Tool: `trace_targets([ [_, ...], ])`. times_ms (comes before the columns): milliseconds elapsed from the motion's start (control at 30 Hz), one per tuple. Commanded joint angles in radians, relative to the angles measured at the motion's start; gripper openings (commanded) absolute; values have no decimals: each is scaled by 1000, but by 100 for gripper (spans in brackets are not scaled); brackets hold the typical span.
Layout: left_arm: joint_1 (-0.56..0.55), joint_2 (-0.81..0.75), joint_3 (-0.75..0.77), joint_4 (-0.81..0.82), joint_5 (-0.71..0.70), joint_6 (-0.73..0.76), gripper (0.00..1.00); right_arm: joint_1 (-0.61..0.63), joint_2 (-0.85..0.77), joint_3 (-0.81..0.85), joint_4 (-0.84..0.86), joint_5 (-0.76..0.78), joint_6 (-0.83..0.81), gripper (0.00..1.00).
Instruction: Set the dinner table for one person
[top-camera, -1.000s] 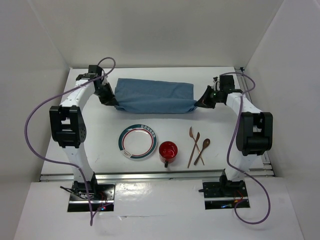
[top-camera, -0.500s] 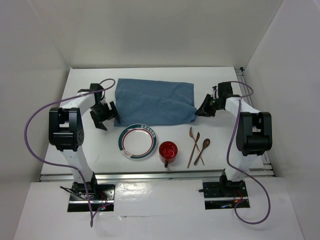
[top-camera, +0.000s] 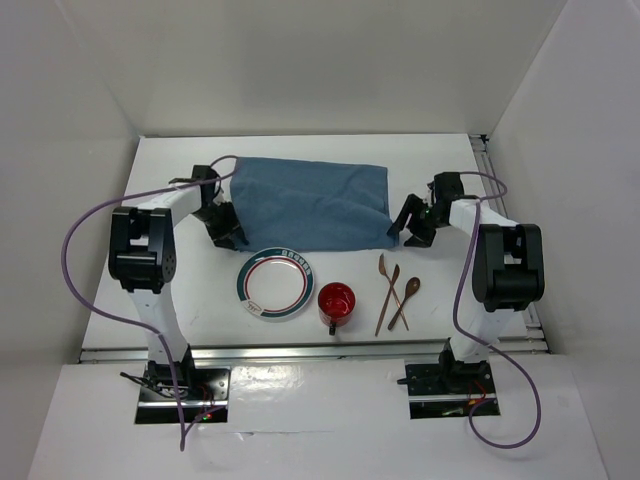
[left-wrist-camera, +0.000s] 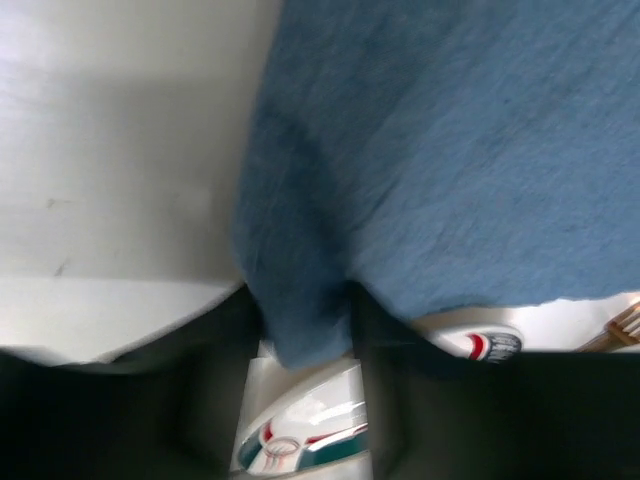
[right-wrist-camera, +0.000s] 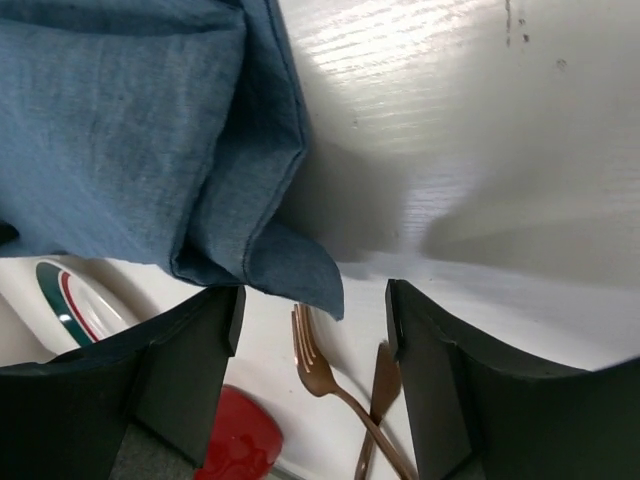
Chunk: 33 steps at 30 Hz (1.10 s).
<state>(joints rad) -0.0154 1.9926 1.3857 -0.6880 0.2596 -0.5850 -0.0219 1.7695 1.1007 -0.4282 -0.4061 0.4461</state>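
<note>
One large white rectangular tabletop (top-camera: 200, 300) with aluminium rails lies under both arms. It carries one blue cloth placemat (top-camera: 310, 205) at the far middle. Nearer sit one round green-and-red-rimmed plate (top-camera: 275, 283), one red cup (top-camera: 336, 303) and what look like three copper-coloured utensils (top-camera: 395, 295). There are two end effectors. The left end effector (top-camera: 225, 230) is open, with a placemat corner between its fingers. The right end effector (top-camera: 408, 232) is open beside the opposite corner.

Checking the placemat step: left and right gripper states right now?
Left gripper: jaws straddle the corner of the blue placemat; cannot tell whether they grip it.
Right gripper: open, holding nothing.
</note>
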Motion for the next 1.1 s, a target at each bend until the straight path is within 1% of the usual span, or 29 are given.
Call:
trace_targets([
  [0, -15, 37, 18, 36, 4, -10, 44, 0, -36, -13, -14, 36, -4, 70],
  [33, -15, 37, 18, 36, 4, -10, 24, 0, -36, -27, -14, 50, -4, 71],
  [67, -15, 37, 30, 27, 4, -10, 13, 0, -36, -27, -14, 50, -4, 71],
  [100, -15, 37, 30, 27, 4, -10, 3, 0, -36, -36, -3, 50, -4, 71],
  [133, -15, 37, 39, 16, 4, -10, 0, 0, -25, -45, 11, 50, -4, 71],
  [200, -15, 37, 49, 7, 4, -1, 0, 0, -16, -45, 26, 15, -16, 71],
  [333, -15, 28, 49, 7, -5, -1, 0, 10, -7, -55, 75, -72, -27, 68],
  [367, -15, 28, 49, 7, -5, -1, 0, 10, -7, -55, 75, -82, -27, 65],
  [500, -15, 9, 49, -2, -5, -1, 0, 10, -7, -55, 106, -105, -49, 64],
  [567, -15, 0, 58, -2, -5, -1, 0, 10, 5, -36, 120, -114, -49, 61],
  [633, -15, 0, 67, -12, -14, 8, 0, 20, 17, -18, 120, -125, -58, 52],
  [667, -15, 0, 79, -21, -14, 8, 0, 30, 30, -9, 111, -125, -58, 45],
  [700, -15, 0, 79, -21, -14, 8, 0, 30, 30, 4, 111, -125, -58, 28],
  [767, -15, -18, 114, -42, -14, 8, 0, 39, 30, 19, 91, -135, -58, 7],
  [800, -15, -18, 128, -51, -14, 8, 0, 39, 21, 34, 74, -135, -58, 0],
  [867, -15, -41, 179, -71, -4, 19, 0, 48, -13, 69, 46, -125, -58, 0],
  [933, 9, -55, 223, -99, 30, 30, 0, 48, -36, 112, 20, -85, -58, 0],
  [967, 18, -64, 248, -111, 44, 39, 0, 48, -50, 163, 8, -76, -58, 0],
  [1000, 19, -64, 301, -134, 53, 39, 0, 48, -50, 189, -16, -66, -58, 0],
  [1067, 31, -83, 357, -160, 53, 48, 0, 48, -59, 237, -26, -66, -58, 0],
])
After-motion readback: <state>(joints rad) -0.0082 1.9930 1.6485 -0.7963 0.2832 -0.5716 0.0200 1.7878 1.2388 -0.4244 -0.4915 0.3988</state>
